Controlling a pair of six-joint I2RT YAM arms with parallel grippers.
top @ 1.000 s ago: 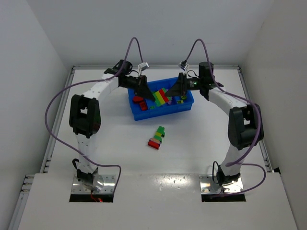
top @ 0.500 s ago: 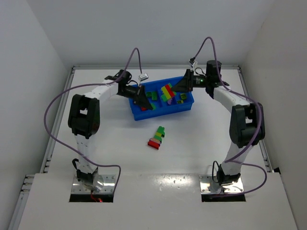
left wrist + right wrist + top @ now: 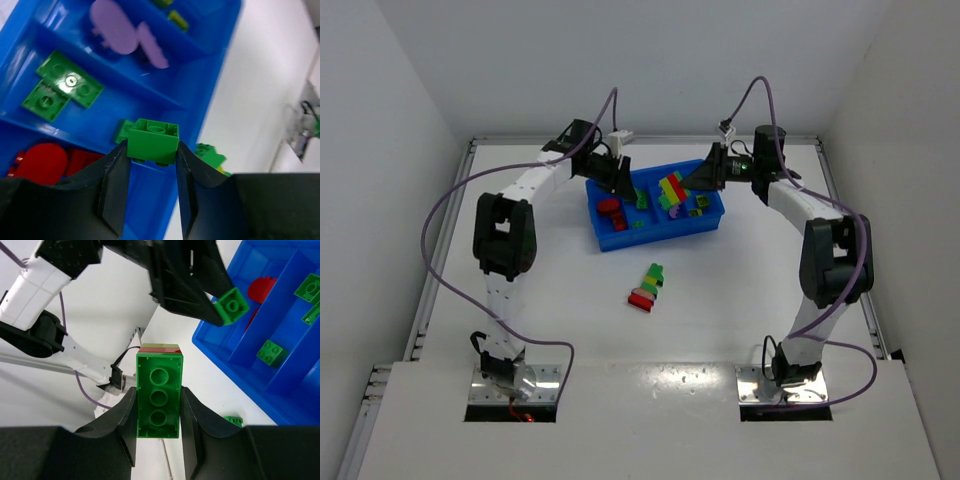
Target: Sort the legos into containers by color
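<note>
My left gripper (image 3: pixel 627 184) is shut on a small green lego brick (image 3: pixel 152 141), held above the blue tray (image 3: pixel 658 238) near its left end. My right gripper (image 3: pixel 690 182) is shut on a striped lego stack (image 3: pixel 670 190) over the tray's right half; its green underside (image 3: pixel 159 395) faces the wrist camera, with a red layer behind. The compartments of the tray (image 3: pixel 210 65) hold red pieces (image 3: pixel 42 160), green bricks (image 3: pixel 62 90), purple pieces (image 3: pixel 120 35) and a yellow one (image 3: pixel 177 20). Another striped stack (image 3: pixel 647 287) lies on the table in front of the tray.
White walls close in the table on three sides. Purple cables arch over both arms. The arm bases stand on metal plates (image 3: pixel 515 385) at the near edge.
The two grippers, close together over the tray a second ago, have drawn apart. The left one carried the green brick towards the tray's left end; the right one pulled back to the right with the stack.
</note>
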